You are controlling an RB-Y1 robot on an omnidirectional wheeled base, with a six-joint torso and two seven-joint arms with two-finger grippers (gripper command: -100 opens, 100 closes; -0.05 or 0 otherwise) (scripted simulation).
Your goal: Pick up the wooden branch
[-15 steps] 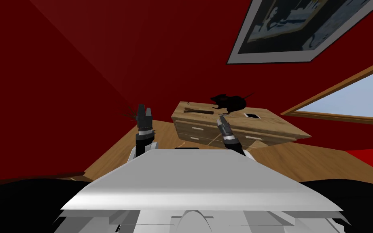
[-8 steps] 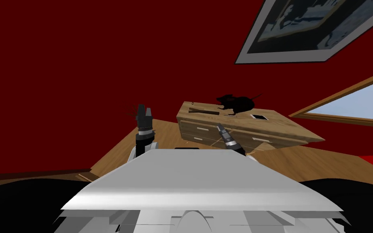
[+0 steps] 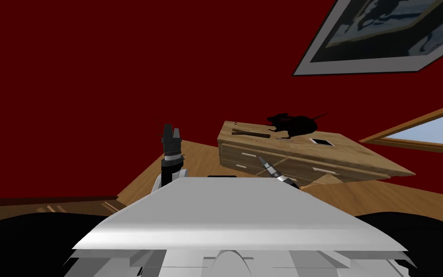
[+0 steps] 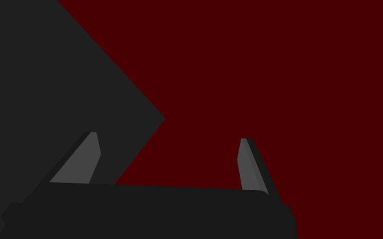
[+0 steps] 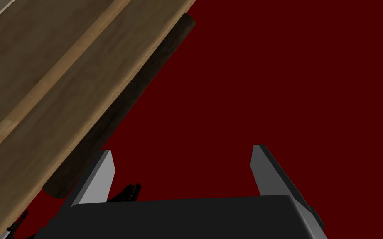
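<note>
- The branch (image 3: 251, 133) is a short, straight stick, very dark brown and almost black, round in section with blunt ends. It forks at its left end; no leaves can be made out on it.
- It lies flat on the wooden tabletop (image 3: 350, 149), near the left end and close to the front edge, running roughly along that edge.
- The tabletop is the top of a low drawer chest (image 3: 235, 158) of light wood that stands against a dark red wall.
- In the right wrist view the branch (image 5: 145, 79) shows as a dark rod lying along the tabletop's pale edge (image 5: 74, 103). Its near end sits just beside one finger (image 5: 99, 174), outside the gap — contact cannot be judged.
- The right pincer (image 5: 182, 149) has its blades apart with nothing between them. In the head view the right pincer (image 3: 263, 160) hangs in front of the drawer chest, below the branch.
- The left pincer (image 3: 171, 132) is raised, well to the left of the chest. Its blades (image 4: 169, 136) are also apart and hold nothing.
- Also on the tabletop, to the right of the branch, are a black animal-shaped figure (image 3: 295, 125) and, further right, a small flat rectangle (image 3: 321, 141) with a white border.
</note>
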